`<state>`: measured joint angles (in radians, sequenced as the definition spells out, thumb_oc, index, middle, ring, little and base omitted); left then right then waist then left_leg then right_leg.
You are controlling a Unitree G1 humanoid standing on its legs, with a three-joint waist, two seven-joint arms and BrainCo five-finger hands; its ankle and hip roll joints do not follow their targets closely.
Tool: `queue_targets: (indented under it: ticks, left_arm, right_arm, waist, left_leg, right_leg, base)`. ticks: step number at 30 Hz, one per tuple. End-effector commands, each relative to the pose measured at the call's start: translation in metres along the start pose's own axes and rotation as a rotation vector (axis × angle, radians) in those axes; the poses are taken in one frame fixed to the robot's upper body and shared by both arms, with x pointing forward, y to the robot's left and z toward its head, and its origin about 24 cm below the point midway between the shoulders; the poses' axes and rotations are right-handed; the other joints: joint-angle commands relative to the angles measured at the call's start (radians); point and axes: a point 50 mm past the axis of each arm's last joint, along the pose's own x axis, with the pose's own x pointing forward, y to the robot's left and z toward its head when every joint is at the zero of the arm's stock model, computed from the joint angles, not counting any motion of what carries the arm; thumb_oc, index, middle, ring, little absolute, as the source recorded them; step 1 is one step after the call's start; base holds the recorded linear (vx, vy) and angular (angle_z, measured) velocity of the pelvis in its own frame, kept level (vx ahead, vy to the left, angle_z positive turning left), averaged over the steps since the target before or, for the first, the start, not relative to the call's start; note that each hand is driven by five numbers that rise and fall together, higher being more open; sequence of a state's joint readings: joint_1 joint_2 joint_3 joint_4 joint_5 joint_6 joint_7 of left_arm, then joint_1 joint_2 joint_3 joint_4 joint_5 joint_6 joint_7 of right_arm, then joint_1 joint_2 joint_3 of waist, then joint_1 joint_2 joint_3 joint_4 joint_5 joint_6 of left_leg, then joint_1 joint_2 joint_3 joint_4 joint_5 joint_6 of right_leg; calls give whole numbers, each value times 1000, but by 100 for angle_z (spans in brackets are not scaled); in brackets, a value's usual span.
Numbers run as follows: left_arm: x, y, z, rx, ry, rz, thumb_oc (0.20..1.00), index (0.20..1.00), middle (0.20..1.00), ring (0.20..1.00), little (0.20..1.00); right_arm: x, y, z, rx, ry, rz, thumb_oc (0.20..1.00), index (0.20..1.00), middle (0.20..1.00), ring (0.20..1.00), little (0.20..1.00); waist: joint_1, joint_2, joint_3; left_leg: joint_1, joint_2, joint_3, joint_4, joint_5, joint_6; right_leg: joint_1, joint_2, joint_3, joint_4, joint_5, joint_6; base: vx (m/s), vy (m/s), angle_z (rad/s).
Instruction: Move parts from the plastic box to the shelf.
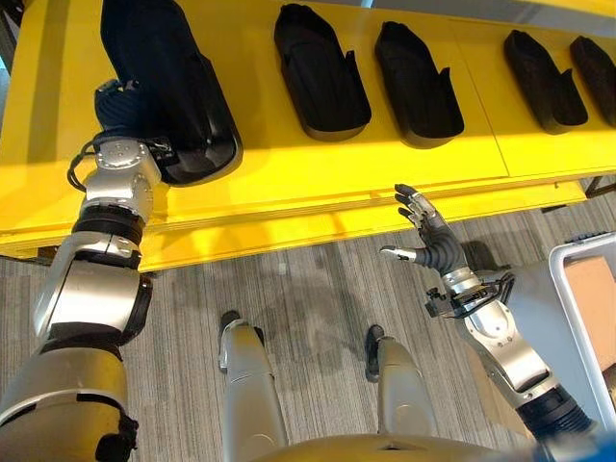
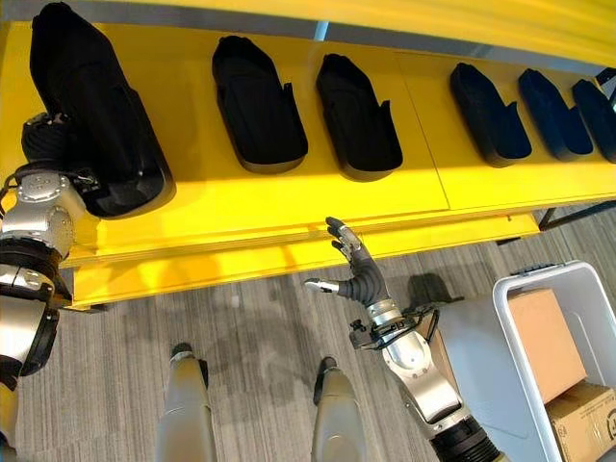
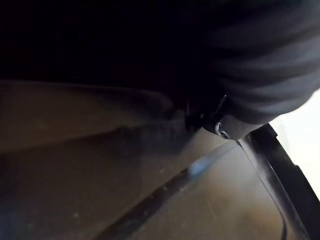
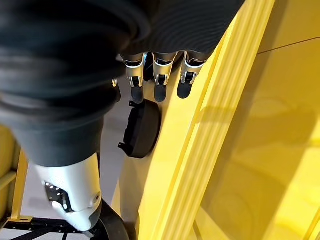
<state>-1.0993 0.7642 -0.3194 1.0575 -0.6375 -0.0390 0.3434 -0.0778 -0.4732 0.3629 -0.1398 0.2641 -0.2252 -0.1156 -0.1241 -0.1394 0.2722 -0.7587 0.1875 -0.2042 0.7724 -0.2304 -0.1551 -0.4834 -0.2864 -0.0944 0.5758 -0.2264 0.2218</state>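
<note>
Your right hand [image 2: 358, 274] hangs nearest you, fingers spread and empty, just short of the yellow shelf [image 2: 289, 197] edge. At ten o'clock the left hand [image 1: 120, 106] sits against the big black part [image 1: 168, 87] on the shelf; its fingers are hidden, so you likely can't tell the grip. That part's long axis runs six-to-twelve. The plastic box [image 2: 505, 318] lies at four o'clock.
</note>
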Motion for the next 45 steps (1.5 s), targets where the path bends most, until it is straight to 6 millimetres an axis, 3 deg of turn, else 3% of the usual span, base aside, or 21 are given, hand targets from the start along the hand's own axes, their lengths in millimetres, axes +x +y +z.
queue_targets:
  ticks: [1, 6, 20, 21, 29, 40, 44, 45]
  left_arm:
    - [11, 23, 37, 189, -111, 59, 200, 200, 200, 200, 200]
    - [13, 27, 48, 209, -134, 73, 200, 200, 200, 200, 200]
    - [14, 36, 57, 109, -143, 115, 200, 200, 200, 200, 200]
    - [14, 36, 57, 103, -143, 113, 1000, 1000, 1000, 1000, 1000]
    - [14, 35, 68, 85, -187, 103, 1000, 1000, 1000, 1000, 1000]
    - [14, 53, 125, 392, -347, 120, 1000, 1000, 1000, 1000, 1000]
    - [10, 52, 143, 387, -421, 102, 1000, 1000, 1000, 1000, 1000]
    - [3, 46, 154, 358, -506, 50, 1000, 1000, 1000, 1000, 1000]
  right_arm:
    - [-5, -8, 20, 43, -119, -15, 1000, 1000, 1000, 1000, 1000]
    - [-5, -8, 21, 53, -127, -13, 1000, 1000, 1000, 1000, 1000]
    - [-4, -9, 22, 43, -132, -2, 1000, 1000, 1000, 1000, 1000]
    - [-4, -9, 23, 45, -134, -1, 1000, 1000, 1000, 1000, 1000]
    - [-6, -14, 23, 26, -130, -9, 1000, 1000, 1000, 1000, 1000]
    - [-6, -22, 22, -2, -120, 20, 1000, 1000, 1000, 1000, 1000]
    - [-4, -24, 24, -10, -130, 19, 1000, 1000, 1000, 1000, 1000]
    - [-3, -25, 24, -19, -135, 16, 1000, 1000, 1000, 1000, 1000]
  waist:
    - [17, 10, -39]
    - [16, 12, -33]
    - [23, 24, -46]
    - [23, 25, -47]
    - [22, 40, -67]
    - [27, 74, -105]
    - [35, 82, -109]
    - [44, 90, -113]
  left_leg:
    - [-33, 47, 29, -8, 62, 33]
    - [-56, 44, 35, 5, 59, 38]
    - [-115, 38, 45, 33, 45, 50]
    - [-119, 39, 45, 36, 43, 50]
    - [-138, 41, 47, 40, 44, 49]
    - [-137, 46, 46, 19, 63, 42]
    - [-120, 45, 48, 12, 65, 41]
    - [-103, 46, 48, -4, 72, 36]
  right_leg:
    - [-98, 25, 68, 47, 98, -58]
    - [-113, 22, 73, 43, 105, -54]
    - [-179, 15, 85, 61, 110, -54]
    - [-185, 16, 88, 64, 110, -54]
    - [-218, 13, 92, 88, 107, -55]
    - [-230, 7, 88, 98, 111, -46]
    - [-213, 2, 87, 96, 113, -43]
    - [-195, 1, 84, 87, 112, -42]
  base:
    - [-8, 46, -8]
    - [5, 17, -9]
    - [6, 15, -2]
    - [0, 0, 0]
    - [-4, 9, -1]
    - [-7, 0, 1]
    - [0, 0, 0]
    - [-26, 3, 4]
